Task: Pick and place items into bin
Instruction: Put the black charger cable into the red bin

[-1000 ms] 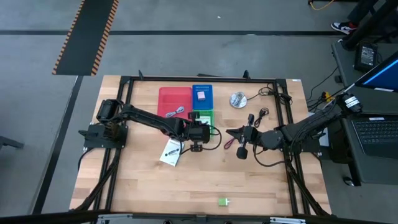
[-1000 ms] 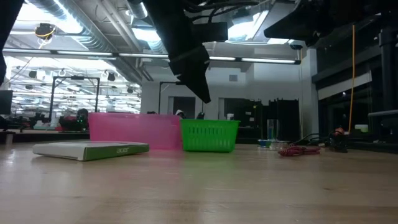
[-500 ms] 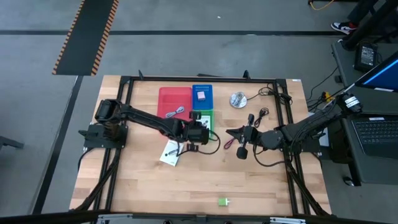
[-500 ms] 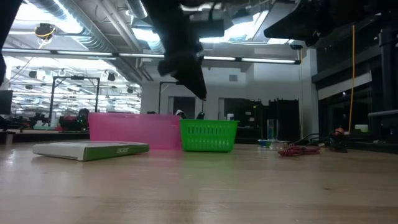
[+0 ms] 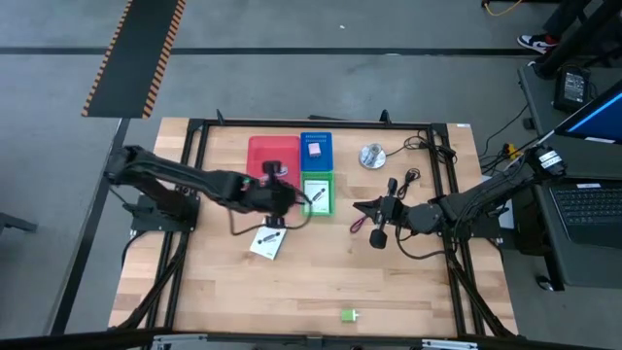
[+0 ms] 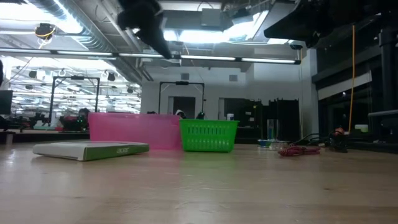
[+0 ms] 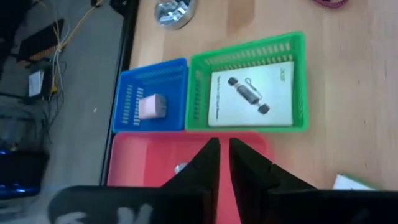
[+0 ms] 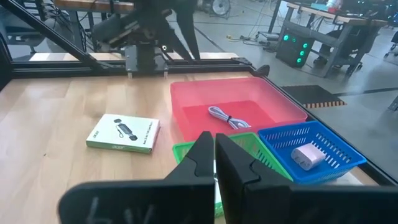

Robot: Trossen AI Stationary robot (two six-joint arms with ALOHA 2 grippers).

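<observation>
A green bin [image 7: 249, 87] holds a white card with black marks [image 7: 252, 94] lying flat. To its far side is a blue bin [image 7: 149, 99] with a small pink-white block [image 7: 151, 107], and beside both a red bin [image 8: 233, 109] with a grey-blue cable [image 8: 227, 118]. A second white card [image 5: 264, 242] lies flat on the table. My left gripper [image 5: 292, 197] hangs shut and empty, high over the red bin's near edge. My right gripper [image 5: 360, 207], shut and empty, hovers right of the green bin. A dark red cable [image 5: 358, 227] lies below it.
A round silver disc [image 5: 371, 156] and black cables [image 5: 408, 180] lie at the far right. A small green block [image 5: 348, 315] sits near the table's front edge. The black frame rails [image 5: 194, 175] run along the table's sides. Bare wood stretches across the near half.
My left gripper has drawn back from over the green bin toward the table's left edge and risen well above the bins. The white card in the green bin, covered by the gripper before, now shows in full.
</observation>
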